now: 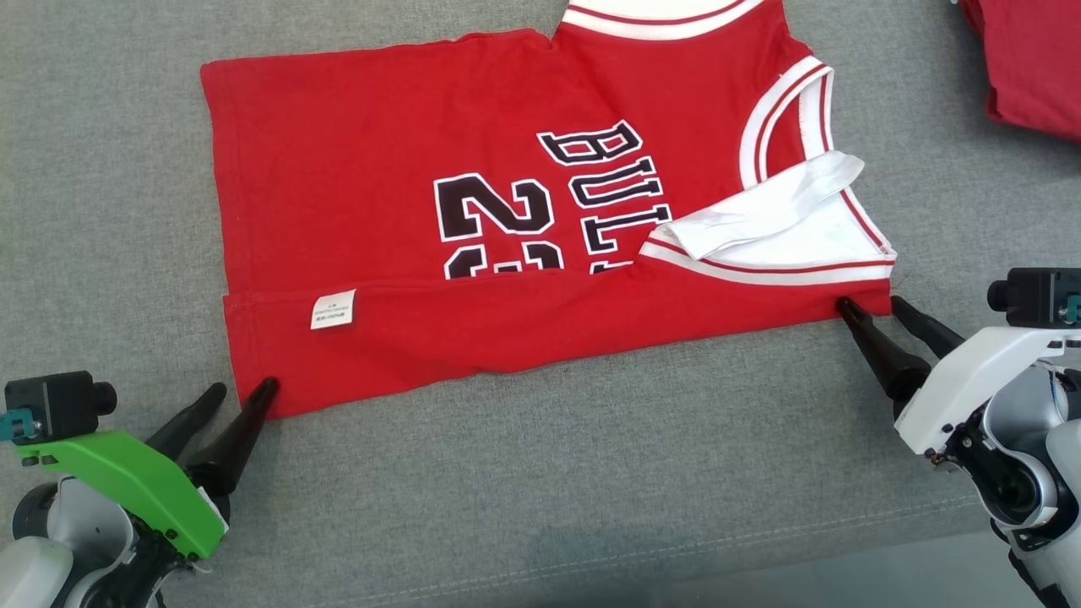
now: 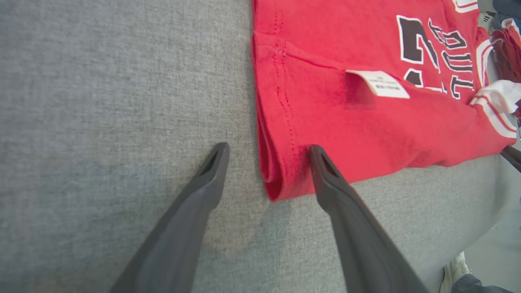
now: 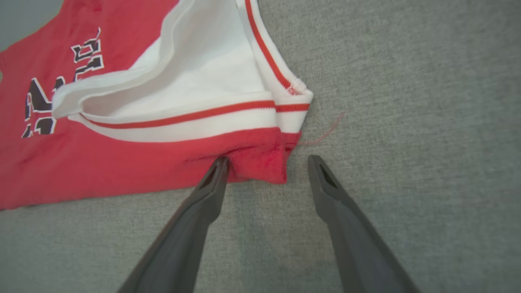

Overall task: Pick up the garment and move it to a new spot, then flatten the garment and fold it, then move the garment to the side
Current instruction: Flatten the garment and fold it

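The garment (image 1: 380, 194) is a red sleeveless jersey with white trim and black lettering, lying flat on the grey surface with its near edge folded up over the print. My left gripper (image 1: 243, 391) stands open at the jersey's near left corner (image 2: 276, 183), which lies between its two fingers. My right gripper (image 1: 870, 304) is open at the near right corner (image 3: 268, 162), one fingertip touching the red hem, the other on the bare cloth beside it. Nothing is clamped in either gripper.
A second red garment (image 1: 1034, 67) lies at the far right corner of the grey fabric surface (image 1: 591, 473). The surface's front seam and edge run along the lower right. A shoe (image 2: 458, 266) shows on the floor in the left wrist view.
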